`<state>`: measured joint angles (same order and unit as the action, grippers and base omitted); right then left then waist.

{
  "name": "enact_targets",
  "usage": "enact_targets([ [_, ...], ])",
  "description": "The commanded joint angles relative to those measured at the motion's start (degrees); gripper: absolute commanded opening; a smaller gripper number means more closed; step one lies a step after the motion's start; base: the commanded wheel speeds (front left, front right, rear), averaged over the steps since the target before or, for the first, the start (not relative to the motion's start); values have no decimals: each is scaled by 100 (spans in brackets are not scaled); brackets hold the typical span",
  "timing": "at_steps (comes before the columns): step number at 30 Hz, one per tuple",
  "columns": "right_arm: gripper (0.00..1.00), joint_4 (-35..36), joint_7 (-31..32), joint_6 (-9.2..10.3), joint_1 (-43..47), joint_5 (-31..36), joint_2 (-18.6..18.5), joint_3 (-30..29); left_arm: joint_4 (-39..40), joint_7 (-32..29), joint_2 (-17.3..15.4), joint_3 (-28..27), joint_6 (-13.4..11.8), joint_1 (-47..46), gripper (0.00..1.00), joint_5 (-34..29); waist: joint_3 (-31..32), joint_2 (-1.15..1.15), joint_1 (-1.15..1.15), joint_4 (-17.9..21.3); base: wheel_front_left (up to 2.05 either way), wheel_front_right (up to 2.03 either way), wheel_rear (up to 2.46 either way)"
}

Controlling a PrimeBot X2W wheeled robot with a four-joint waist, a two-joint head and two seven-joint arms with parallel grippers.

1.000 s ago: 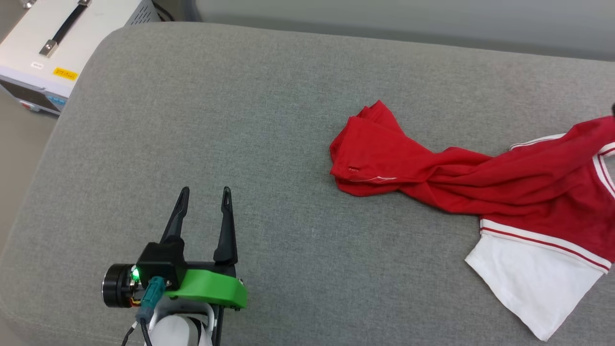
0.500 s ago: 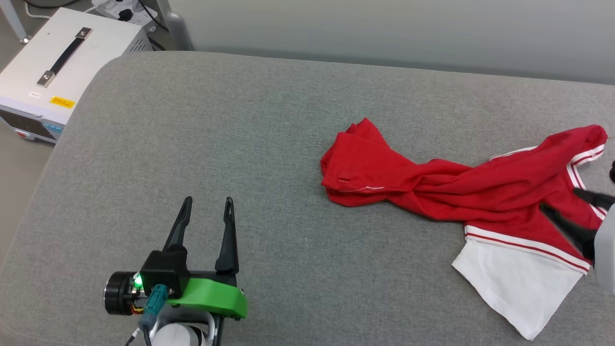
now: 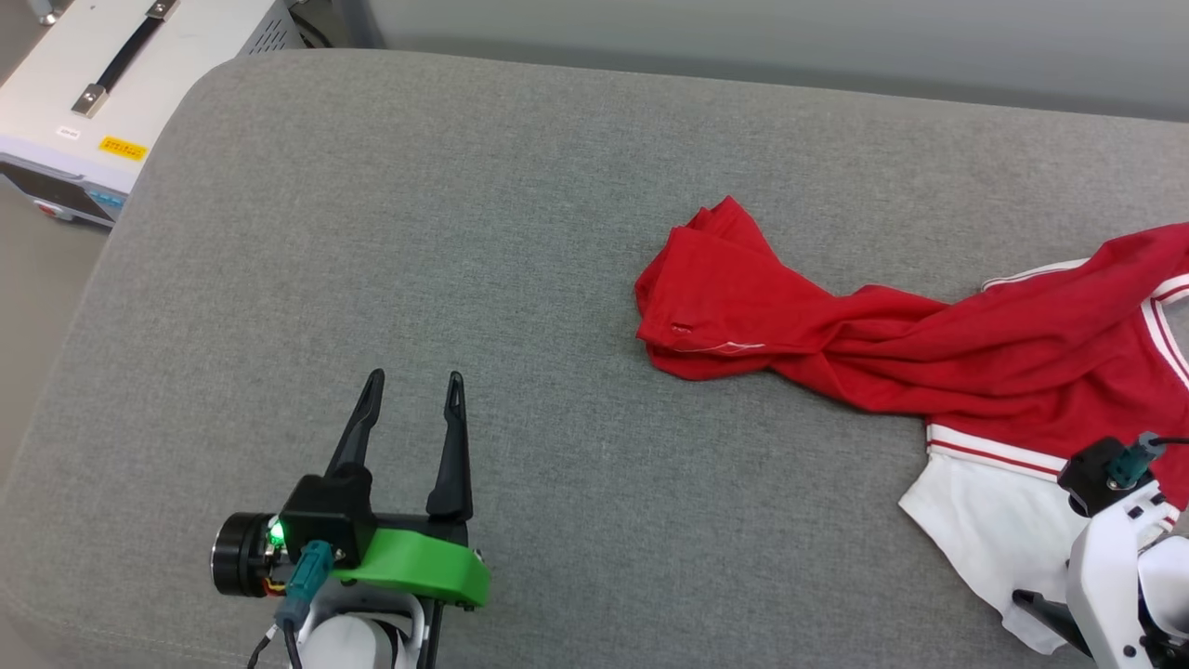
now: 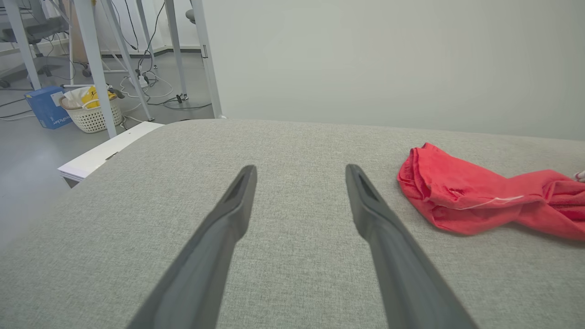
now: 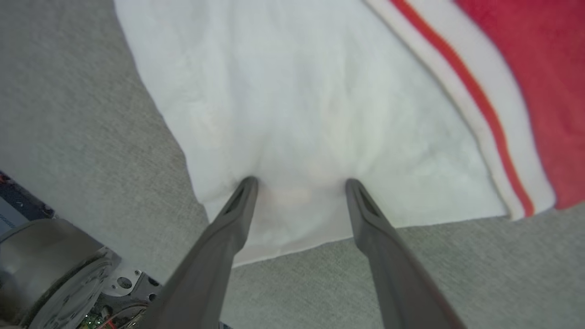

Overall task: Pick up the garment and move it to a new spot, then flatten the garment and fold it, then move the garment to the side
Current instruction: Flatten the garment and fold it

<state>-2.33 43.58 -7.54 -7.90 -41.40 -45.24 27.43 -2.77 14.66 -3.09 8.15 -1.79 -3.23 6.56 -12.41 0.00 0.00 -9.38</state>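
The garment (image 3: 892,344) lies crumpled on the grey cushion (image 3: 464,232), a twisted red body with a white sleeve (image 3: 985,520) and red-white striped trim at the right. My left gripper (image 3: 414,379) rests open at the lower left, well apart from the cloth; the left wrist view shows the garment's red end (image 4: 457,192) off to the right of its spread fingers (image 4: 237,192). My right arm's wrist (image 3: 1110,474) stands over the white sleeve. My right gripper (image 5: 300,182) is open, its tips just above the white sleeve (image 5: 311,105) near the hem, with nothing between them.
A white box with a black handle (image 3: 111,84) stands beside the cushion's far left corner. A pale wall runs behind the cushion. Beyond the left edge are table legs, a white basket (image 4: 91,116) and a blue box (image 4: 45,107) on the floor.
The head camera has tilted up and back down. My right arm has come in from the right edge and now hangs over the white sleeve. The left gripper and garment have barely moved.
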Motion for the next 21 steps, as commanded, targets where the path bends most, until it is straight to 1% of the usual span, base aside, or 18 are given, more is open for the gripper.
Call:
enact_targets([
  [1, 100, -197, -60, 5, -60, 7, 77, 194, -2, 34, 22, -11, -23, -101, 100, 43, -56, 0, 0, -73, 0, 0, 0],
  [2, 100, -267, -128, 5, -88, -17, 96, 264, -7, 34, 22, -13, -28, -104, 100, 47, -56, 0, 0, -83, 0, 0, 0],
  [3, 38, -334, -250, 5, -132, -72, 130, 314, -12, 34, 22, -20, -34, -101, 100, 51, -49, 0, 0, -89, 0, 0, 0],
  [4, 0, -353, -357, 5, -191, -121, 160, 362, -16, 34, 22, -33, -42, -90, 100, 53, -31, 0, 0, -84, 0, 0, 0],
  [9, 0, -208, -789, 5, -493, -331, 167, 419, -46, 34, 22, -66, -54, -5, 100, 44, 103, 0, 0, -59, 0, 0, 0],
  [12, 0, 72, -1071, 5, -745, -577, 262, 330, -32, 34, 22, -65, -61, 1, 100, 45, 149, 0, 0, -59, 0, 0, 0],
  [15, 0, 366, -1245, 5, -1054, -668, 346, 347, -16, 34, 22, -59, -64, -24, 100, 45, 151, 0, 0, -80, 0, 0, 0],
  [17, 0, 500, -1309, 5, -1297, -689, 457, 438, -6, 34, 22, -57, -65, -51, 100, 48, 128, 0, 0, -96, 0, 0, 0],
  [21, 0, 478, -1413, 5, -1908, -633, 866, 831, 17, 34, 22, -56, -69, -100, 100, 66, 39, 0, 0, -137, 0, 0, 0],
])
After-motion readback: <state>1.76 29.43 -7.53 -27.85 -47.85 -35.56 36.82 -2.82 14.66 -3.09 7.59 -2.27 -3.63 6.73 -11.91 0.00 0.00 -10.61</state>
